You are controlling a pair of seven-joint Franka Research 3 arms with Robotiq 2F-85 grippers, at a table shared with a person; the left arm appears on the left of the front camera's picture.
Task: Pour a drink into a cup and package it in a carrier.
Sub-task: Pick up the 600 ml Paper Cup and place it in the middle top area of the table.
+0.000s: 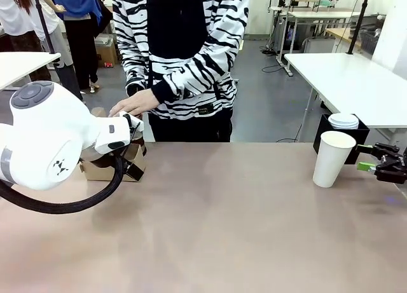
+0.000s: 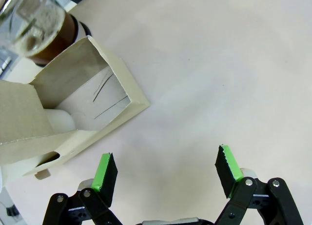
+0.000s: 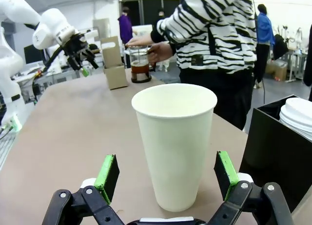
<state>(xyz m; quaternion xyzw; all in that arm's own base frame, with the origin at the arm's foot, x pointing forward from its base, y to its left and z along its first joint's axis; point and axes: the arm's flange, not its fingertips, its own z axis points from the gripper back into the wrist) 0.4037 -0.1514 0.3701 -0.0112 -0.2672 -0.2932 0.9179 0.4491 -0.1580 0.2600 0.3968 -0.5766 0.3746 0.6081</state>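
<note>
In the front view the white paper cup (image 1: pixel 332 158) stands upright at the table's (image 1: pixel 210 229) 3 o'clock. A black box (image 1: pixel 327 133) of white lids (image 1: pixel 343 120) sits at the cup's 1 o'clock. The right gripper (image 1: pixel 375 163) is just beside the cup at its 3 o'clock, jaws spread wide and pads clear of it. The cardboard carrier (image 1: pixel 95 170) sits at 9 o'clock. The left gripper (image 2: pixel 165 159) hangs agape over bare table, with the carrier at its 10 o'clock. Beyond the carrier, a person's hand (image 3: pixel 158 51) is at the handle of the glass pitcher (image 3: pixel 140 64) holding the brown drink (image 3: pixel 140 72).
</note>
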